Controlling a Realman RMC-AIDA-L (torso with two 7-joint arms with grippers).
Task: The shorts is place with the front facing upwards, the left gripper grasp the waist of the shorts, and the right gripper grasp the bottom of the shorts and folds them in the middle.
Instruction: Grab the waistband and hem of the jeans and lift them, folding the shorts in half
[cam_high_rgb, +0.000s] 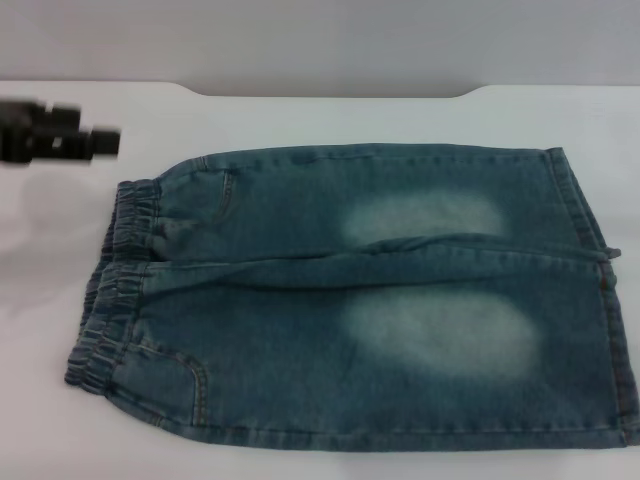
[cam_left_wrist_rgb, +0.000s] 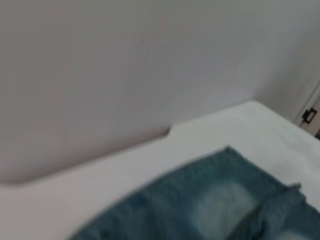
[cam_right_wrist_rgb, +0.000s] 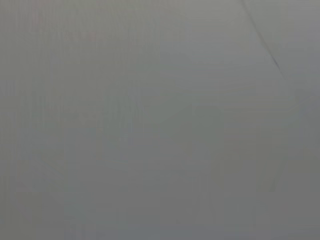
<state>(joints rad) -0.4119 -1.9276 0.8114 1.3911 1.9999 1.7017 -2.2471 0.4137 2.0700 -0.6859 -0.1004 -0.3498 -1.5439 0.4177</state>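
On white table, shorts flat, waist left, hems right.

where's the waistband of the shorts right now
In the head view, the waist lies on the robot's left end of the shorts, below the left gripper.

You see: white table filling most of frame | notched far edge, upper centre | grey wall along top
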